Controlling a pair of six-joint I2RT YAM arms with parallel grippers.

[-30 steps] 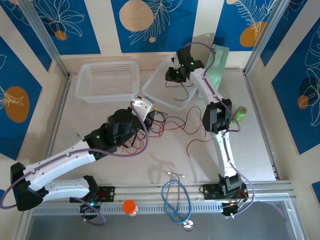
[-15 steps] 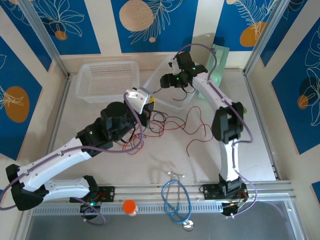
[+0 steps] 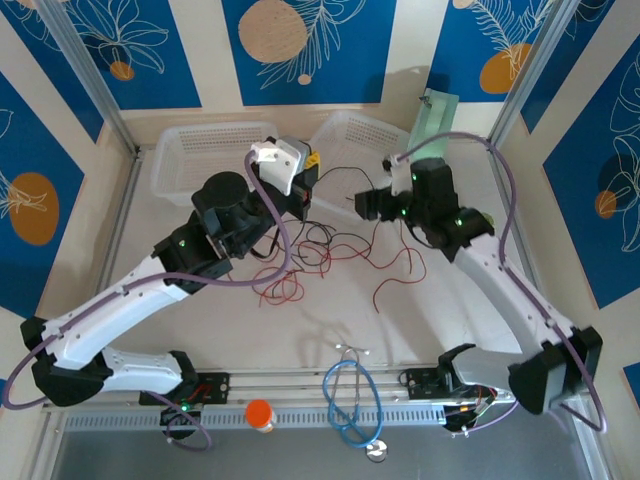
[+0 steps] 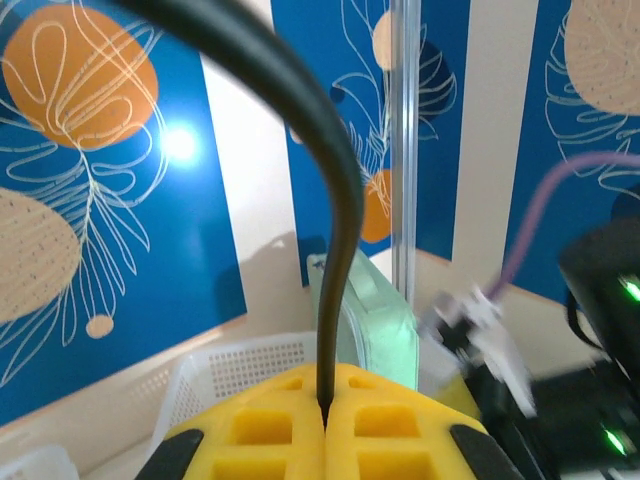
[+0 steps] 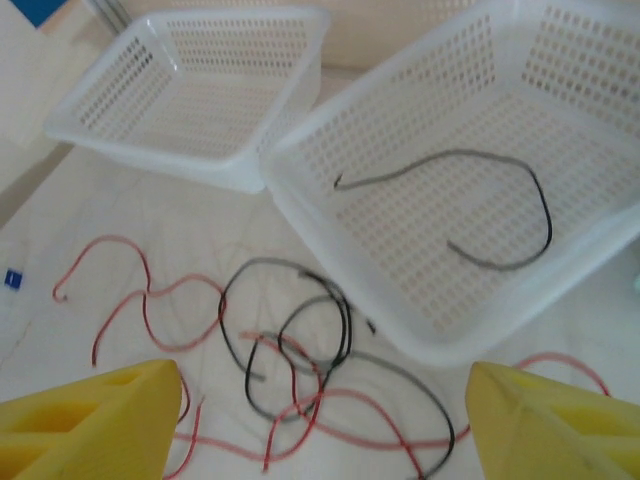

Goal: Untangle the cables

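While left gripper (image 4: 325,415) clamps one thin black wire (image 4: 335,250), right gripper (image 5: 320,420) hangs released over loose red and black wire tangle (image 3: 325,248) mid-tabletop. One grey-black wire (image 5: 500,200) lies in white perforated plastic basket (image 5: 330,240), far edge. Step: separating strands. Next, probably: right grabs a strand, pulls clear.

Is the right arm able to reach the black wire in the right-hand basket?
Probably yes: the right gripper is open just short of the basket, and the black wire lies uncovered inside.
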